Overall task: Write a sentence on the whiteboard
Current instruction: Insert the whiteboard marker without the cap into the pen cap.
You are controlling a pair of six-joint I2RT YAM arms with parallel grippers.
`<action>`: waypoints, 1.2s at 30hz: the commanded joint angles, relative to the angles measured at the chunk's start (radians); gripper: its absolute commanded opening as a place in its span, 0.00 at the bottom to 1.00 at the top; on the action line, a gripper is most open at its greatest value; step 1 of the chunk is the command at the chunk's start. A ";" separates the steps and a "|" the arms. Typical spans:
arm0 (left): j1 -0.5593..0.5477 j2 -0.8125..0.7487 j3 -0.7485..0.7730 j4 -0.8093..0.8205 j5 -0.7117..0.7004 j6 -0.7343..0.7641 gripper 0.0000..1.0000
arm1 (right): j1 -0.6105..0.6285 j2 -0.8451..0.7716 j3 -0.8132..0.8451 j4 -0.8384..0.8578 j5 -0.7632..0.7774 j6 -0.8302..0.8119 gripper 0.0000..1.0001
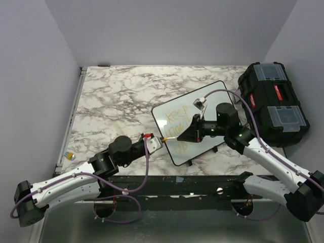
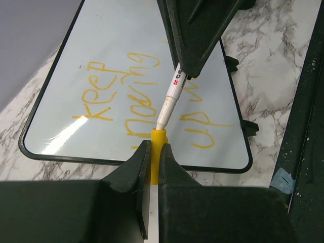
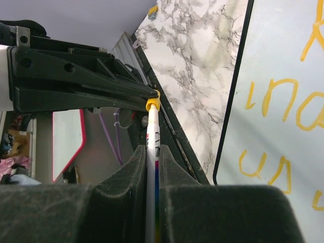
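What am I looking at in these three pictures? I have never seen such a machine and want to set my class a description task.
It is a robot: two jointed arms bolted at the near edge of a marble-patterned table. One picture looks down from above; the other two come from a camera on each wrist, showing that arm's own tool close up. On the table sits a glossy white rectangular whiteboard with a thin black rim, bearing a yellow-orange handwritten sentence, "keep moving up". A black plastic toolbox stands at the right. The left tool is shut on a small yellow marker cap; the right tool is shut on the thin white marker, whose end sits in the cap.
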 commanded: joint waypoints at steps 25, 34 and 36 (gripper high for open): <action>0.002 0.057 0.079 -0.014 0.327 -0.006 0.00 | 0.112 0.106 0.058 -0.051 -0.040 -0.092 0.01; 0.003 0.073 0.086 0.050 0.381 -0.060 0.00 | 0.153 0.091 0.039 -0.010 -0.008 -0.111 0.01; 0.004 0.081 0.091 0.060 0.403 -0.070 0.00 | 0.171 0.081 0.037 -0.008 0.008 -0.122 0.01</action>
